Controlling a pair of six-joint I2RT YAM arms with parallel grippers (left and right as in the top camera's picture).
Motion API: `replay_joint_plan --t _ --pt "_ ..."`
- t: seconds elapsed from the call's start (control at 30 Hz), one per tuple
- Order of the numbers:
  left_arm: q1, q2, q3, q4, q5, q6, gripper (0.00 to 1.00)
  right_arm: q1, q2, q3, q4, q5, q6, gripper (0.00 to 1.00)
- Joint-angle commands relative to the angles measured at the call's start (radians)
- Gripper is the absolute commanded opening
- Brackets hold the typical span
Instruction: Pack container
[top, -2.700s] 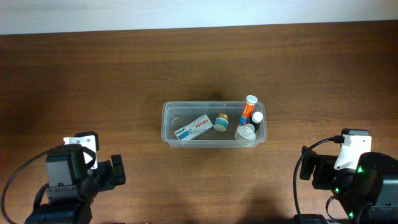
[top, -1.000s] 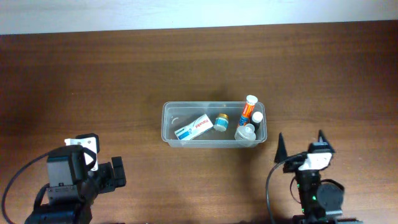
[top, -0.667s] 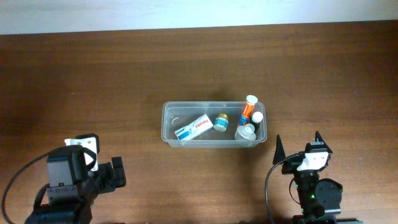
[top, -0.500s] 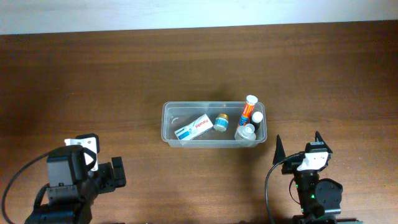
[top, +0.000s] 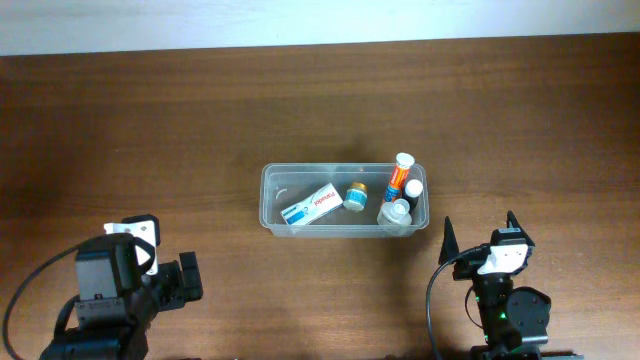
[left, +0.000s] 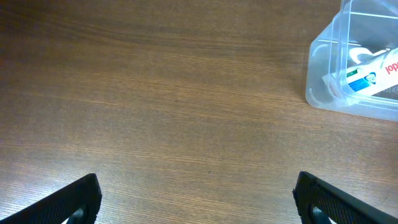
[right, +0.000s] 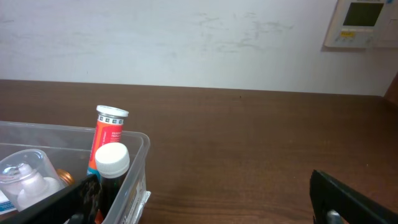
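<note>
The clear plastic container (top: 270, 180) sits at the table's middle. In it lie a white and blue box (top: 310, 207), a small round jar (top: 355, 197), an orange tube (top: 401, 173), a dark bottle with a white cap (top: 414, 189) and a clear bottle (top: 396, 212). My left gripper (left: 196, 202) is open and empty at the front left, with the container's corner (left: 323, 68) far to its upper right. My right gripper (top: 479, 238) is open and empty just in front and right of the container (right: 140, 146).
A white wall runs along the table's far edge (top: 320, 20). A wall-mounted panel (right: 364, 22) shows in the right wrist view. Bare wood lies around the container on all sides.
The right arm swung forward from its folded pose and now points its open fingers at the far wall, past the container's right side; it has been still for the last half second. The left arm has not moved.
</note>
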Motion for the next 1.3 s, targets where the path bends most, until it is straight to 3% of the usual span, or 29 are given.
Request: replay_joint_plan --t 0.0,0.37,0.57,0.97,1.27 --pt "0.003 -0.008 -0.003 0.002 0.011 -0.01 1.0 0.009 -0.008 -0.005 -0.005 -0.013 -0.007 0.98" --pt "0.003 -0.066 -0.01 0.006 -0.043 -0.006 1.0 0.009 -0.008 -0.005 -0.005 -0.013 -0.007 0.98" --pt "0.003 -0.245 -0.119 0.151 -0.046 -0.002 1.0 0.009 -0.008 -0.005 -0.005 -0.013 -0.007 0.98" --pt "-0.046 -0.642 -0.638 0.762 -0.038 0.044 1.0 0.009 -0.008 -0.005 -0.005 -0.013 -0.007 0.98" --pt "-0.05 -0.723 -0.94 1.248 -0.037 0.073 1.0 0.009 -0.008 -0.005 -0.005 -0.013 -0.007 0.98"
